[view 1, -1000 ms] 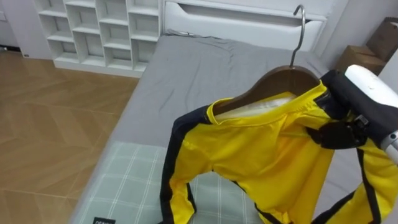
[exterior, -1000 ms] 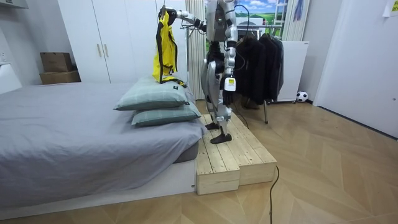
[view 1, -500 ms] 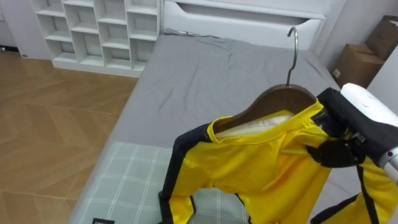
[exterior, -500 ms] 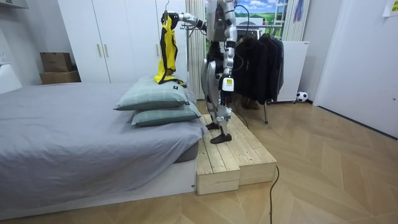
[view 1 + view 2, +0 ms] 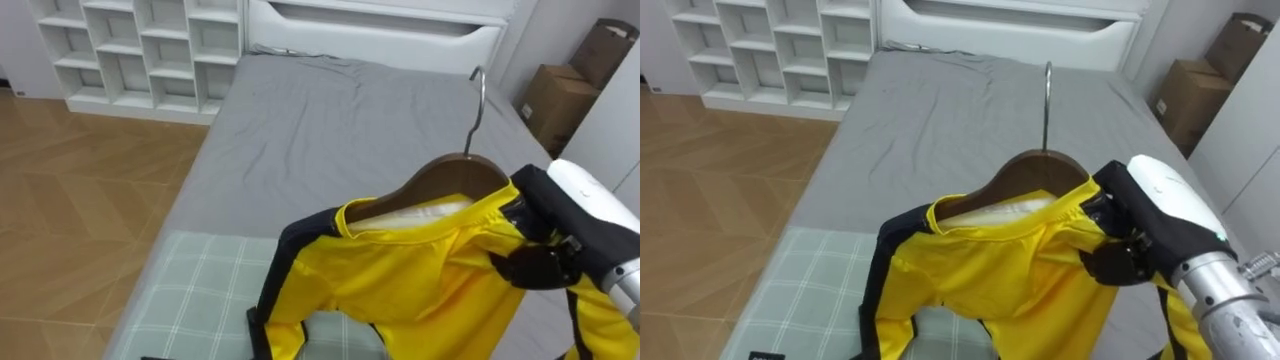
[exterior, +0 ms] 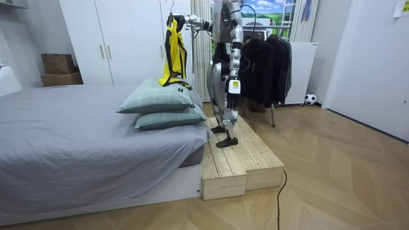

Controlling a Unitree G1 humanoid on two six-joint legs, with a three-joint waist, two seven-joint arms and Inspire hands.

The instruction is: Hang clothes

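Observation:
A yellow shirt with dark side stripes (image 5: 420, 270) hangs on a brown wooden hanger (image 5: 450, 175) whose metal hook (image 5: 478, 95) points up. My right hand (image 5: 540, 268) comes in from the right and is shut on the hanger's right shoulder through the cloth. In the room view the shirt (image 6: 171, 54) is held out at chest height over the pillows, its lower end close to the top pillow. My left hand (image 6: 234, 86) hangs at my side. I stand on a wooden platform (image 6: 239, 160) next to the bed.
Two green checked pillows (image 6: 160, 99) lie stacked on the grey bed (image 5: 330, 130) under the shirt. White cube shelves (image 5: 130, 50) and cardboard boxes (image 5: 555, 100) stand beyond the bed. A rack of dark clothes (image 6: 268, 64) is behind me.
The hanger with the shirt has moved a little down. The head camera has shifted, so more of the bed shows. My left arm has not moved.

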